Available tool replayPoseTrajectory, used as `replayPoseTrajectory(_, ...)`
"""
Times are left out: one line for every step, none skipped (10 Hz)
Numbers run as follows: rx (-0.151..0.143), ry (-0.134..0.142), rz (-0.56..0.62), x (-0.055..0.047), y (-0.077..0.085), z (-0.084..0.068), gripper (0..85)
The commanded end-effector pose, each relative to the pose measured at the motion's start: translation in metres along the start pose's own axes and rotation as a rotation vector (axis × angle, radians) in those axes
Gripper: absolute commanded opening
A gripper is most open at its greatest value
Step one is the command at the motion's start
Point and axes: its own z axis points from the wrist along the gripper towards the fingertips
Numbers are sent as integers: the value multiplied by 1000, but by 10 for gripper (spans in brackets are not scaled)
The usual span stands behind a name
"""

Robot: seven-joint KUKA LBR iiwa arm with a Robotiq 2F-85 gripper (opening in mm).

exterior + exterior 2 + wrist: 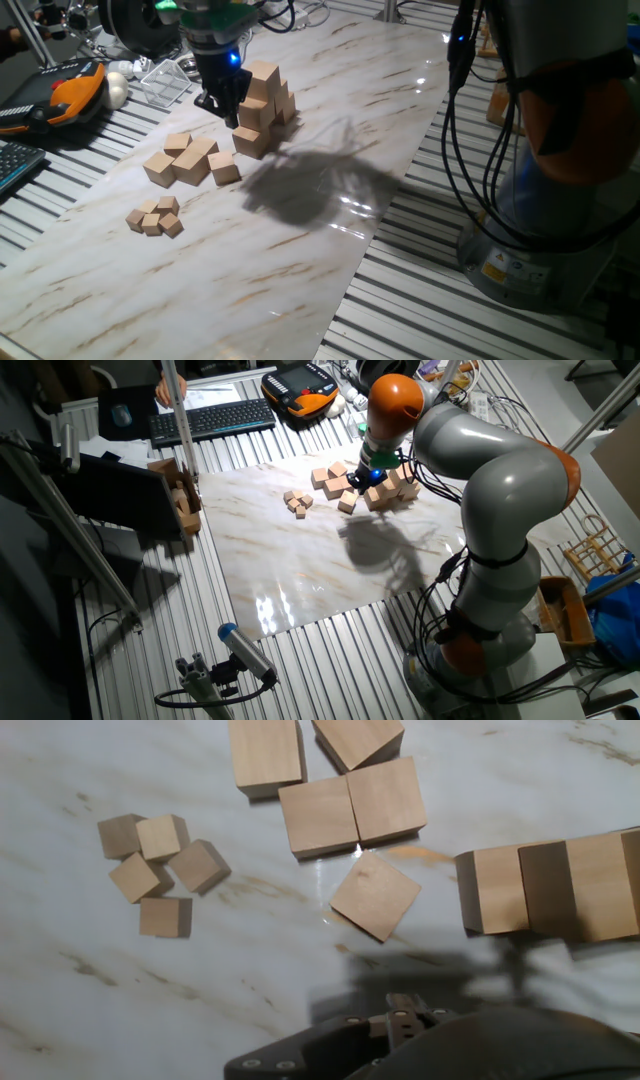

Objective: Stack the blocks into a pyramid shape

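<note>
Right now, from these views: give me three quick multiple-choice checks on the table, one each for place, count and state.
1. Where is the cluster of small pale wooden cubes?
A. On top of the pile
B. On the white marble-patterned slab, apart from the loose larger pale wooden blocks
C. On a keyboard

2. How many small cubes are in that cluster?
A. Two
B. Nine
C. Five

3. What state is the pile of larger wooden blocks in?
A. More than one layer high
B. A single flat layer
C. Knocked off the slab

Answers: 1 B, as the hand view shows bare slab between the cluster and the larger blocks. 2 C, as the hand view shows five. 3 A, as one fixed view shows blocks resting on other blocks.
</note>
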Motion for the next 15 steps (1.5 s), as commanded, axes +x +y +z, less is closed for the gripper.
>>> replayPoseTrajectory(1, -4, 2, 0, 1, 1, 0)
replayPoseTrajectory(0, -8, 2, -1, 2, 2, 0)
replayPoseTrajectory(3, -10, 4, -1, 3, 2, 0)
replayPoseTrajectory(5, -10, 4, -2, 3, 1, 0)
replayPoseTrajectory(11, -11, 8, -3, 2, 1, 0)
replayPoseTrajectory(18, -16, 10, -2, 2, 3, 0)
replayPoseTrajectory(15, -15, 13, -1, 3, 4, 0)
replayPoseTrajectory(13, -15, 18, -1, 4, 3, 0)
replayPoseTrajectory(17, -11, 22, -3, 5, 2, 0)
replayPoseTrajectory(20, -11, 22, -5, 6, 3, 0)
replayPoseTrajectory(23, -29, 20, -5, 6, 3, 0)
replayPoseTrajectory(13, -27, 22, -5, 6, 3, 0)
replayPoseTrajectory(6, -12, 44, -5, 6, 3, 0)
replayPoseTrajectory(7, -5, 59, -5, 6, 3, 0)
replayPoseTrajectory(-16, 23, 62, -5, 6, 3, 0)
